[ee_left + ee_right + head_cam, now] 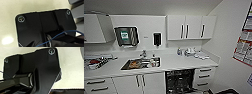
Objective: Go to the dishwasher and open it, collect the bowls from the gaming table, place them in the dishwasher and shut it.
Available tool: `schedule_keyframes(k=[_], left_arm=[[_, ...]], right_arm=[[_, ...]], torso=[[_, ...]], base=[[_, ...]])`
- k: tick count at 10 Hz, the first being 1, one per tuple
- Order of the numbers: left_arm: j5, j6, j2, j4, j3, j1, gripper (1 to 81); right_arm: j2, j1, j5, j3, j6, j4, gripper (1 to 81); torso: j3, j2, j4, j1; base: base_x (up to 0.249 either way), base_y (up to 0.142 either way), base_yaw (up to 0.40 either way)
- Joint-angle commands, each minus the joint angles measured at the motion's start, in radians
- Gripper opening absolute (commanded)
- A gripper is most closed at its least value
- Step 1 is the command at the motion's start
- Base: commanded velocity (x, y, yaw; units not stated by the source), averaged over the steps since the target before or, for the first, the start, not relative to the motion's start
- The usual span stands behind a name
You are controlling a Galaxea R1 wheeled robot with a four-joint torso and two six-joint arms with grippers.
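Observation:
The dishwasher (180, 81) sits under the white counter (184, 63), to the right of the sink (141, 63). It stands open, and its dark interior with wire racks shows in the head view. The bowls and the gaming table are out of view. Pale floor lies behind the robot's dark wrist plates in both wrist views.
White drawers (205, 77) flank the dishwasher on the right and cabinet doors (140, 81) on the left. Bottles and dishes (191, 52) stand at the counter's back right, and a dish rack (95, 63) at the left. Wall cupboards (191, 27) hang above. A wall with posters (244, 47) closes the right side.

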Motion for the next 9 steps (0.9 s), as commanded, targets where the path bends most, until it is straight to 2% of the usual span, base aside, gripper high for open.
schedule_keyframes(k=[1, 9], left_arm=[[0.069, -0.051, 0.007, 0.063, 0.003, -0.043, 81.1], [0.101, -0.051, -0.021, 0.063, -0.025, -0.031, 81.1]], right_arm=[[-0.008, 0.071, -0.059, -0.016, 0.003, -0.005, 81.1], [-0.005, 0.065, -0.059, -0.023, 0.006, 0.000, 81.1]], torso=[[0.000, 0.000, 0.000, 0.000], [0.000, 0.000, 0.000, 0.000]], base=[[0.000, 0.000, 0.000], [0.000, 0.000, 0.000]])
